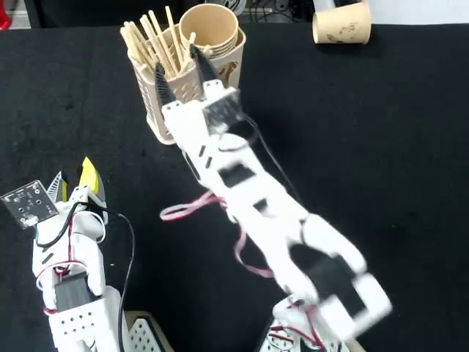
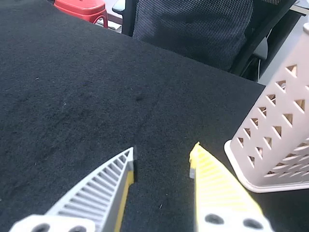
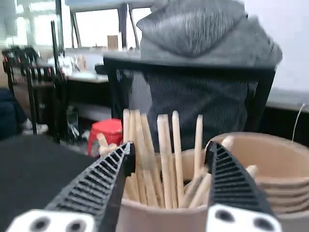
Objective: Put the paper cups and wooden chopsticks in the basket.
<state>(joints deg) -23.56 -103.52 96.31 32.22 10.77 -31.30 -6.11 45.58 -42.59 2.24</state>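
A pale perforated basket [image 1: 163,103] stands at the back of the black table. It holds a bundle of wooden chopsticks [image 1: 150,40] and a stack of paper cups [image 1: 214,33]. One more paper cup [image 1: 341,24] lies on its side at the back edge. My right gripper [image 1: 181,75], with black fingers, hovers open just over the basket's near rim. Its wrist view looks past the open gripper [image 3: 169,152] at the chopsticks [image 3: 161,159] and the stacked cups [image 3: 270,169]. My left gripper [image 1: 72,172] sits open and empty at the front left. In its wrist view the basket is off to the right [image 2: 275,140].
Red cables [image 1: 192,207] trail on the cloth beside the right arm. A small circuit board [image 1: 28,202] sticks out from the left arm. Behind the table stand a mesh-backed chair [image 2: 193,24] and a red stool [image 2: 79,7].
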